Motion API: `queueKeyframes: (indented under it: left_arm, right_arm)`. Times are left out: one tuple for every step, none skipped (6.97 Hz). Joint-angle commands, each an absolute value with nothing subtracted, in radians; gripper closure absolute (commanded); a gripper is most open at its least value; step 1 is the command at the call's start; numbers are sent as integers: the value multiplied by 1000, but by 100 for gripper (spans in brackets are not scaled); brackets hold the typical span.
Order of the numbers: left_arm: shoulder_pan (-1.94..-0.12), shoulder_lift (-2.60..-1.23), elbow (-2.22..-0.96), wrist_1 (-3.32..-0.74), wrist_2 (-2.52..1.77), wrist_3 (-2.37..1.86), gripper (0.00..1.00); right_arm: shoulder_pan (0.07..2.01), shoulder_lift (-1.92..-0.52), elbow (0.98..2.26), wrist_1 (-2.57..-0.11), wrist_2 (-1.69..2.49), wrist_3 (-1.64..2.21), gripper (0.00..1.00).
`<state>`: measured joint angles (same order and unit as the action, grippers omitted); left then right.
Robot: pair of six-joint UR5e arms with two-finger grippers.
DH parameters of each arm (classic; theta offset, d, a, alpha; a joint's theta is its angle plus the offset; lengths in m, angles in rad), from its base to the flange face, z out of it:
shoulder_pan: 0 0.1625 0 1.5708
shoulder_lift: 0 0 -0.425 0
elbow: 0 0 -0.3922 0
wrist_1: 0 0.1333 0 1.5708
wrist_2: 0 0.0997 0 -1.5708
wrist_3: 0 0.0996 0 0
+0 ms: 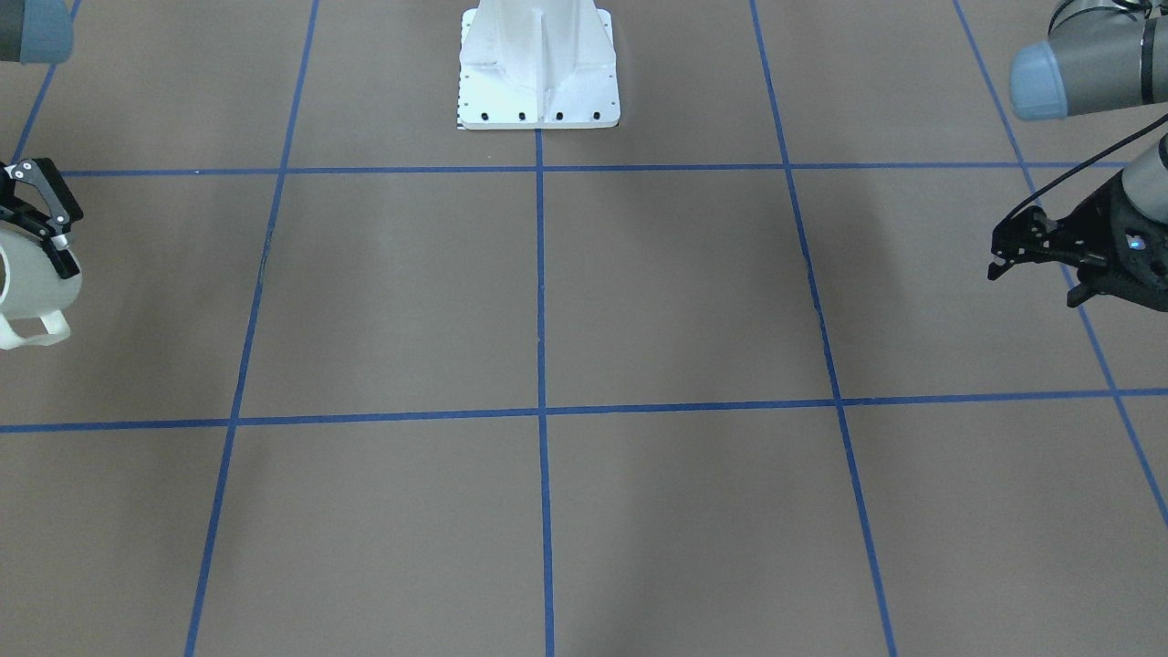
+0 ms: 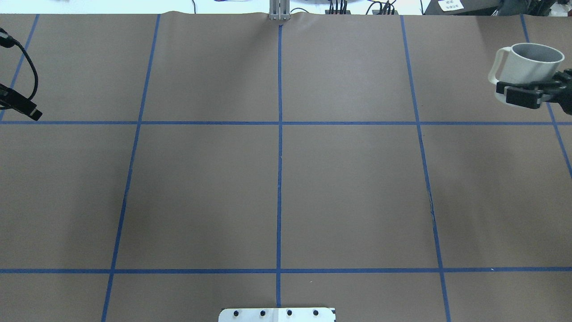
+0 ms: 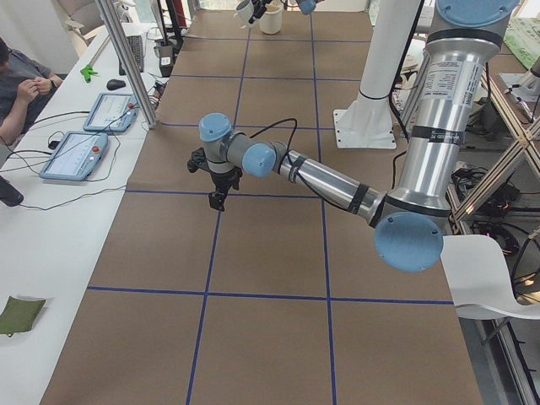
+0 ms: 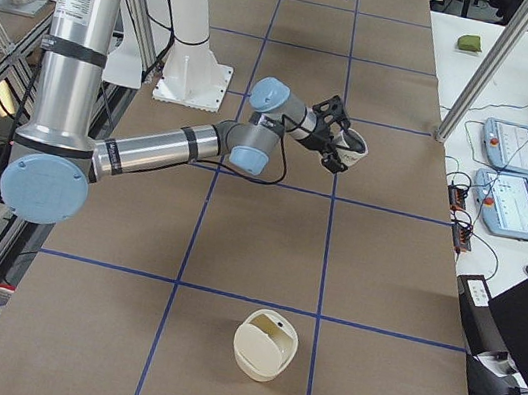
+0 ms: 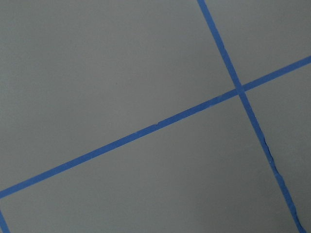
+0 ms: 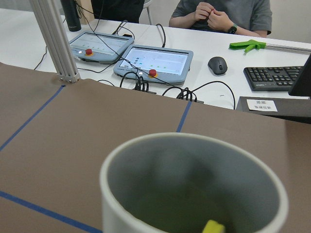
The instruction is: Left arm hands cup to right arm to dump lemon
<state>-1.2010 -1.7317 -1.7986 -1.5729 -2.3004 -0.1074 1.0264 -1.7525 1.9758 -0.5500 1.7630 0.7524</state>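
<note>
The white cup (image 2: 527, 60) is held upright above the table at its right end, gripped around its body by my right gripper (image 2: 536, 87). It also shows at the left edge of the front-facing view (image 1: 27, 292), with its handle pointing toward the middle of the table. In the right wrist view I look into its grey inside (image 6: 194, 189), where a bit of the yellow lemon (image 6: 214, 227) shows at the bottom. My left gripper (image 1: 1036, 278) hangs empty above the table's left end, its fingers apart. The left wrist view shows only table and tape lines.
A cream round container (image 4: 265, 345) stands on the table near the right end, below and nearer to that camera than the held cup. The robot's white base (image 1: 538, 73) is at the table's back middle. Operators sit at a side desk with tablets (image 6: 153, 60).
</note>
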Motion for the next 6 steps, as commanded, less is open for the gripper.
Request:
queueKeyframes:
  left_arm:
    - [-1230, -1713, -1801, -1572, -2299, -86, 0]
    - [-1230, -1713, -1801, -1571, -2299, -87, 0]
    - [-1230, -1710, -1815, -1571, -2299, -95, 0]
    - [-1229, -1710, -1815, -1571, -2301, -97, 0]
    - [-1229, -1710, -1815, -1572, -2301, -98, 0]
    - [-1227, -1712, -1815, -1572, -2301, -98, 0]
  right_arm:
    - [1031, -1915, 1915, -267, 1712, 844, 100]
    - [1052, -1975, 1834, -92, 1704, 929, 100]
    - [1071, -1989, 1704, 105, 1686, 1077, 100]
    - [1074, -1990, 1563, 276, 1686, 1142, 100]
    - [1080, -1988, 1461, 416, 1684, 1242, 100]
    - [1091, -1977, 1398, 493, 1684, 1394, 100]
